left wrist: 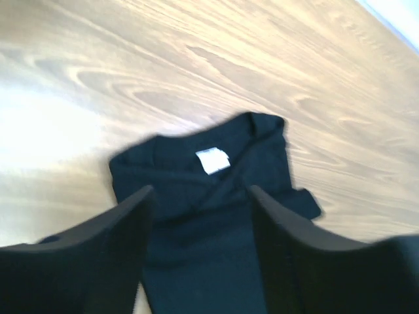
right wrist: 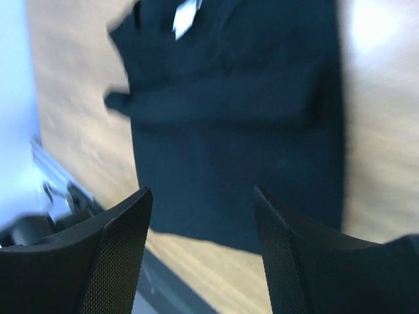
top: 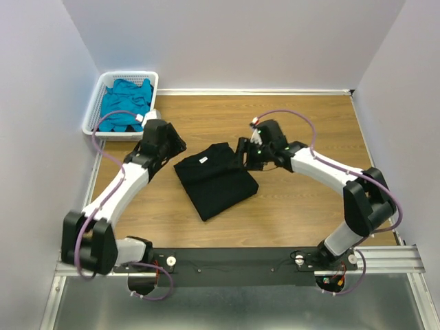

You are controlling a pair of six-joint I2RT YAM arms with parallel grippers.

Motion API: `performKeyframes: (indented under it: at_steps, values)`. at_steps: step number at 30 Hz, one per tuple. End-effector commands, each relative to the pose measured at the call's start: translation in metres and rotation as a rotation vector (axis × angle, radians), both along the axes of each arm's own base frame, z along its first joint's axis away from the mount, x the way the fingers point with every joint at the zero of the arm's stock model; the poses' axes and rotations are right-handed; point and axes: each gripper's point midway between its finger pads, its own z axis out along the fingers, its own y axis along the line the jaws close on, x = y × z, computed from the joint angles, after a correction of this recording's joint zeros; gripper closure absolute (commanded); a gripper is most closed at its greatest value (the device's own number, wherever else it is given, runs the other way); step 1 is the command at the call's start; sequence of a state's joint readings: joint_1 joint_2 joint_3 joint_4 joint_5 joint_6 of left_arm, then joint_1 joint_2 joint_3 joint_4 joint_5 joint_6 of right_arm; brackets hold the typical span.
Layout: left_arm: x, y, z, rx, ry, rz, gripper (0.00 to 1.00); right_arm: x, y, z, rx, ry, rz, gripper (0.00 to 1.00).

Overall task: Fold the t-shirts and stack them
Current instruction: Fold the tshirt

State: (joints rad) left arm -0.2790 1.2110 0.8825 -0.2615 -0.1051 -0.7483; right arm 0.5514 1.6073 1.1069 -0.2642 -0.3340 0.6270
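Observation:
The black t-shirt [top: 214, 179] lies folded into a rough rectangle on the wooden table, its white neck label [top: 203, 159] facing up. It also shows in the left wrist view [left wrist: 203, 222] and the right wrist view [right wrist: 236, 124]. My left gripper [top: 175, 146] is open and empty just left of the shirt's collar end; in its wrist view [left wrist: 201, 191] the shirt lies between the fingers. My right gripper [top: 242, 155] is open and empty at the shirt's right edge, above the cloth in its wrist view [right wrist: 203, 193]. The teal-blue t-shirt [top: 125, 103] lies crumpled in the basket.
A white slotted plastic basket [top: 103, 82] stands at the back left corner against the wall. White walls close in the table on the left, back and right. A metal rail [top: 240, 261] with the arm bases runs along the near edge.

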Motion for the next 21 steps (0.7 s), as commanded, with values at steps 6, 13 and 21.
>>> performKeyframes:
  at_steps: [6, 13, 21]
  values:
    - [0.028, -0.013, -0.087, 0.144, 0.233, -0.169, 0.60, -0.053, 0.028, -0.067, -0.137, 0.136, 0.067, 0.36]
    - [0.006, -0.027, -0.152, 0.092, 0.426, -0.237, 0.64, -0.051, 0.005, -0.097, -0.254, 0.129, 0.025, 0.39]
    - [-0.077, -0.080, -0.173, -0.065, 0.559, -0.386, 0.64, -0.012, -0.077, -0.108, -0.507, 0.019, -0.043, 0.39]
